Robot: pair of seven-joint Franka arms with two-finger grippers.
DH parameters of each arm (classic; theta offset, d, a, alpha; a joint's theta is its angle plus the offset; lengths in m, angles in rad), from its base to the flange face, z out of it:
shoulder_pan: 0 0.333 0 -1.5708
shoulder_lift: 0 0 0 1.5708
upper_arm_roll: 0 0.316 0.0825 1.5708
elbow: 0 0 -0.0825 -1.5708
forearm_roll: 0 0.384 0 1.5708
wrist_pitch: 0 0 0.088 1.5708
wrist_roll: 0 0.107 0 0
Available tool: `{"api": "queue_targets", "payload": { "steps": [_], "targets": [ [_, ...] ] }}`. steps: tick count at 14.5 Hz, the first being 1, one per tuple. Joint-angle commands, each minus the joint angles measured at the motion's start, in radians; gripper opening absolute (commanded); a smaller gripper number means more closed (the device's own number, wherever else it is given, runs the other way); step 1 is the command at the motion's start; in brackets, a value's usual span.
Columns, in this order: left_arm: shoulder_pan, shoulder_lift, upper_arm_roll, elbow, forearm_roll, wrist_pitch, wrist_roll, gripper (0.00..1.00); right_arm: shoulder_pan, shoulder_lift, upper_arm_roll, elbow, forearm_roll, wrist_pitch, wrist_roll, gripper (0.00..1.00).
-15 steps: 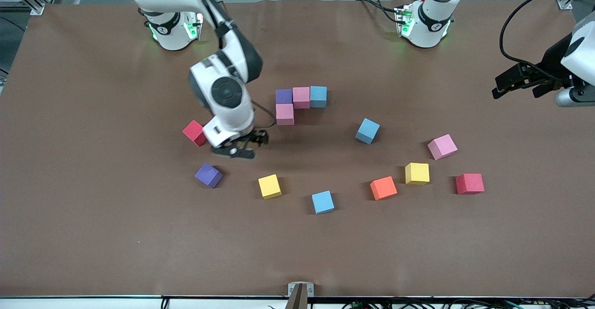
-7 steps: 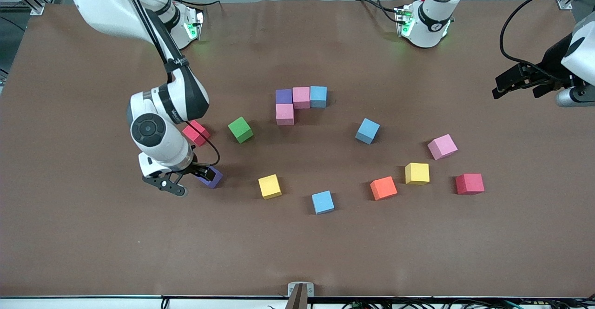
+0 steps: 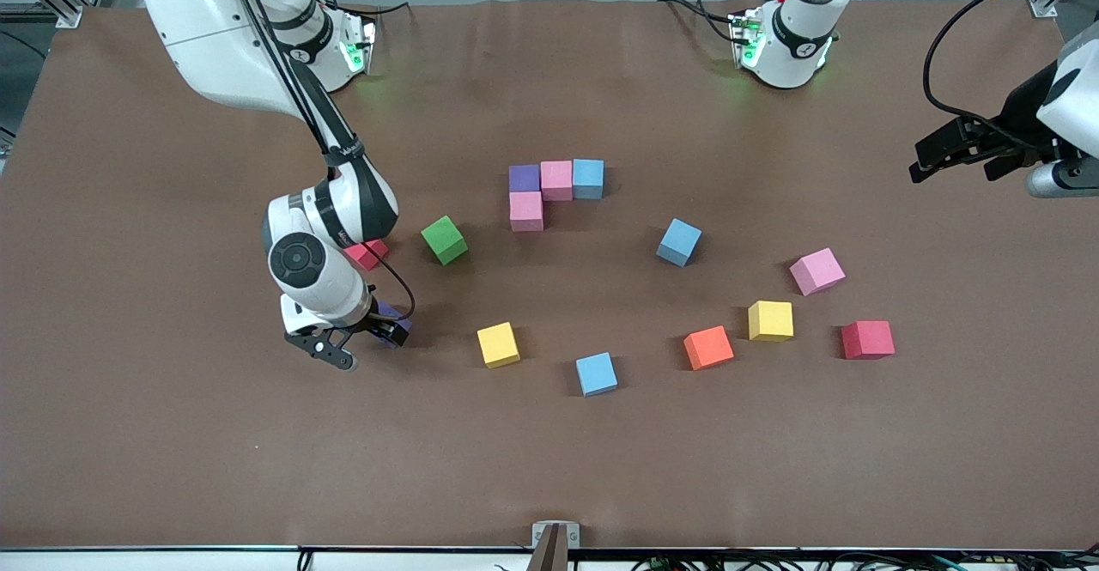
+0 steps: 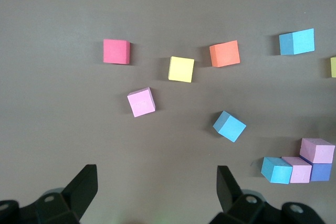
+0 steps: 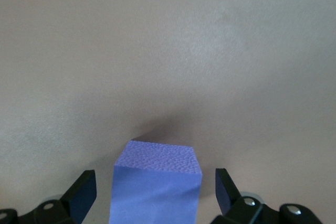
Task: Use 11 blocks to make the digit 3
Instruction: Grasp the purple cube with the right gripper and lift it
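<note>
Blocks for the digit 3 lie scattered over the brown table in the front view. Four already touch near the middle: a purple block, a pink block and a light blue block in a row, with a second pink block just nearer the camera under the purple one. A green block sits beside them toward the right arm's end, close to a red cube half hidden by the right arm. Loose ones nearer the camera are a yellow block, a blue block, an orange block and another yellow block; a tilted blue block, a tilted pink block and a second red cube lie toward the left arm's end. The right gripper is low over a second purple block, fingers spread. The left gripper waits high at its end of the table, jaws apart.

Left wrist view: spread fingers frame the scattered cubes below.

Right wrist view: the purple cube stands between the open fingers, neither pad touching it. No writing can be read.
</note>
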Motion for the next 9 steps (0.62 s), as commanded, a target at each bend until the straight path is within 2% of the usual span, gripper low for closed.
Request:
{"api": "queue_targets", "payload": {
  "steps": [1, 4, 5, 7, 9],
  "targets": [
    [0.005, -0.006, -0.001, -0.002, -0.011, -0.002, 0.004, 1.0, -0.01, -0.013, 0.013, -0.019, 0.012, 0.013, 0.029, 1.0],
    [0.006, -0.006, -0.001, -0.002, -0.011, -0.002, 0.002, 1.0, -0.014, -0.013, 0.013, -0.033, 0.012, 0.014, 0.029, 1.0],
    [0.006, -0.006, -0.001, -0.002, -0.011, -0.002, 0.004, 1.0, -0.014, -0.013, 0.013, -0.036, 0.012, 0.017, 0.029, 0.95],
    [0.006, -0.006, -0.001, -0.002, -0.011, -0.002, 0.004, 1.0, -0.014, -0.013, 0.013, -0.043, 0.012, 0.022, 0.029, 0.82],
    [0.006, -0.006, -0.001, -0.002, -0.011, -0.002, 0.004, 1.0, -0.011, -0.013, 0.013, -0.043, 0.012, 0.019, 0.03, 0.58]
  ]
}}
